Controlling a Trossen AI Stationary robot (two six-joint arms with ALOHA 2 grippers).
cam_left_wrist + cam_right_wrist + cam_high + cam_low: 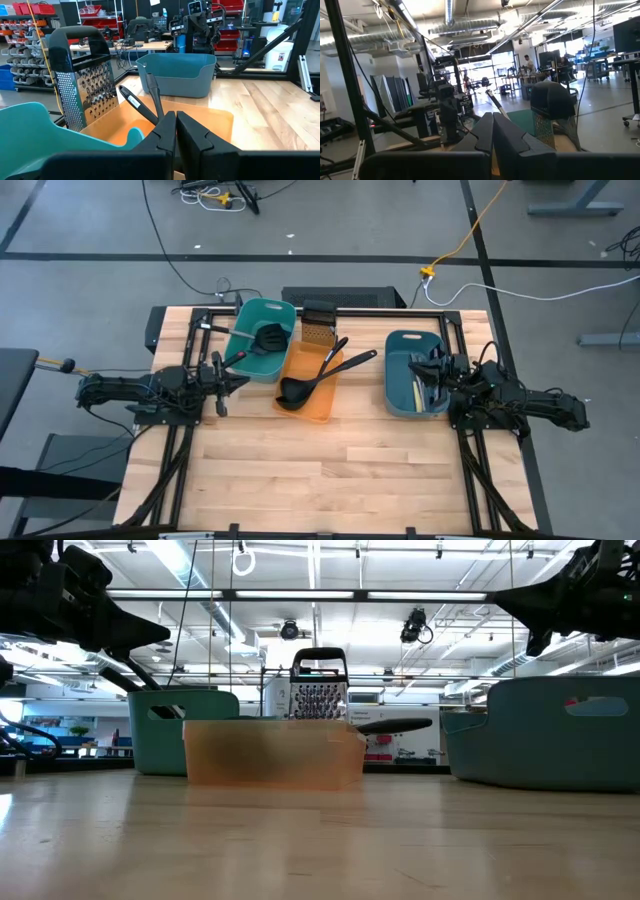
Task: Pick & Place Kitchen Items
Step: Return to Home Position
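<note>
Left of the orange bin (322, 408), the left pincer (238, 372) hovers beside the teal bin (243, 330), fingers pressed together and empty. A spatula (268, 340) lies in the teal bin, and the ladles (305, 385) lie in the orange bin with their handles overhanging. Right of the orange bin, knives (418, 390) lie in the blue bin (395, 385), with the right pincer (432, 372) above it, closed and empty. Recommendation: raise each arm before retracting it, clear of rims and protruding handles.

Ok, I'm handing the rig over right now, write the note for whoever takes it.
Left gripper: shut, empty, beside the teal bin.
Right gripper: shut, empty, over the blue bin.
Things: black spatula in the teal bin; black ladles in the orange bin; knives in the blue bin. Grater stands behind the orange bin.
Done: no utensil shows loose on the table.
Left: bring both arms home.
</note>
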